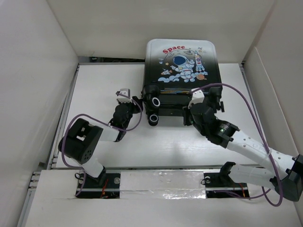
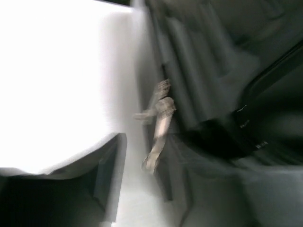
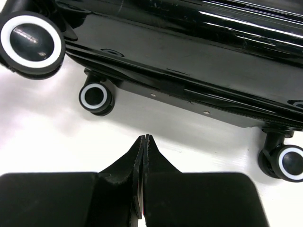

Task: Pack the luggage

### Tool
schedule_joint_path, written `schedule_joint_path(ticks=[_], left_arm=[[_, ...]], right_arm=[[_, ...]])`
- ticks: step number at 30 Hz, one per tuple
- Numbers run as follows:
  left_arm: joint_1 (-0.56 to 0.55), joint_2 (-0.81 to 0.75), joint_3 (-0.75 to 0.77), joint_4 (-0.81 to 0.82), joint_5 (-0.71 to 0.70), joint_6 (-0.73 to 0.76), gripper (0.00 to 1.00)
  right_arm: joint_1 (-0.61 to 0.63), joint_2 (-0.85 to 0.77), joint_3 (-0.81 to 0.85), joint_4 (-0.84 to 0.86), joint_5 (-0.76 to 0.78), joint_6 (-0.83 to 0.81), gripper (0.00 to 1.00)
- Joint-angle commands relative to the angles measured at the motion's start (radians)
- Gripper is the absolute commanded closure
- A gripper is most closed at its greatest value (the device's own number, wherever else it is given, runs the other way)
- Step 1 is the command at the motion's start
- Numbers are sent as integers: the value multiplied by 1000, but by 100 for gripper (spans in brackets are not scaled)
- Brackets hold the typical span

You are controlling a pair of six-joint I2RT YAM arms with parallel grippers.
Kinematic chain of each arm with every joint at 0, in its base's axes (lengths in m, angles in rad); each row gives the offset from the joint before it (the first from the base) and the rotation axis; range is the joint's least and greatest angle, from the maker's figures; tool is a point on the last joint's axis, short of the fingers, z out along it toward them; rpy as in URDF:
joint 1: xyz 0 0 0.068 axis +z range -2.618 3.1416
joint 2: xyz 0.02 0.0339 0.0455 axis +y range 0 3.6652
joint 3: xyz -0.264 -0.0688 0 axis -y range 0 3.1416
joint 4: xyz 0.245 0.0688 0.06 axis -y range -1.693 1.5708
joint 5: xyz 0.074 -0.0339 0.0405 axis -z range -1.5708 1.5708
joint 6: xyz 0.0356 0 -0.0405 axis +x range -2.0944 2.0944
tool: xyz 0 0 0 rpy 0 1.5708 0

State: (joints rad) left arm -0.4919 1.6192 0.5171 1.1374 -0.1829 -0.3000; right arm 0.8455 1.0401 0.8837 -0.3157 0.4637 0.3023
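The luggage (image 1: 180, 71) lies flat and closed at the back middle, astronaut print and red "Space" up, wheels (image 1: 155, 101) facing me. My left gripper (image 1: 134, 101) is at its near left corner and looks open. The left wrist view is blurred: a metal zipper pull (image 2: 159, 122) hangs on the dark suitcase side (image 2: 222, 71), just beyond my finger (image 2: 108, 175). My right gripper (image 1: 188, 113) is shut and empty. In the right wrist view its tips (image 3: 144, 138) sit just short of the luggage's black wheeled underside (image 3: 189, 56), above the white table.
White walls (image 1: 38, 71) box in the table on the left, back and right. A taped strip (image 1: 161, 184) runs along the near edge between the arm bases. The right arm's purple cable (image 1: 246, 101) loops beside the luggage's right near corner.
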Motion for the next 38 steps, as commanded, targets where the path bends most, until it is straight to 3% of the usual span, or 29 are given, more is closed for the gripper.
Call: schedule_joint_path(ticks=[1,3,5,6,7,11,12,13,17,23,29,38], left_arm=[[16,-85,-86,96,-102,-73,32],[16,-163,-130,50,-166,-137,15],[29,-272,-155,6,-194,-194,15],[29,-313,-166,-19,-210,-243,15],[29,-361,-178,-97,-240,-264,16],[13,-659,-180,-286,-262,-318,17],[4,-708,-177,-324,-259,-332,6],[4,-760,-169,-394,-242,-346,1],[-5,-997,-128,-577,-169,-372,1],[-14,-1171,-94,-688,-26,-396,1],[-14,-1185,-54,-697,69,-370,1],[-14,-1069,-46,-598,102,-375,1]], right_arm=[[3,-34,12,0,-22,-20,100],[3,-61,21,-3,-22,-32,95],[3,-87,23,-3,-19,-40,81],[3,-103,21,-2,-14,-48,72],[3,-121,21,-2,-10,-52,53],[3,-247,-9,21,30,-66,18],[3,-306,-15,26,41,-75,2],[3,-336,-18,29,64,-80,0],[3,-483,-23,3,157,-97,0],[3,-649,-45,-16,280,-86,0],[3,-625,-74,18,245,-92,0],[3,-522,-58,69,168,-77,0]])
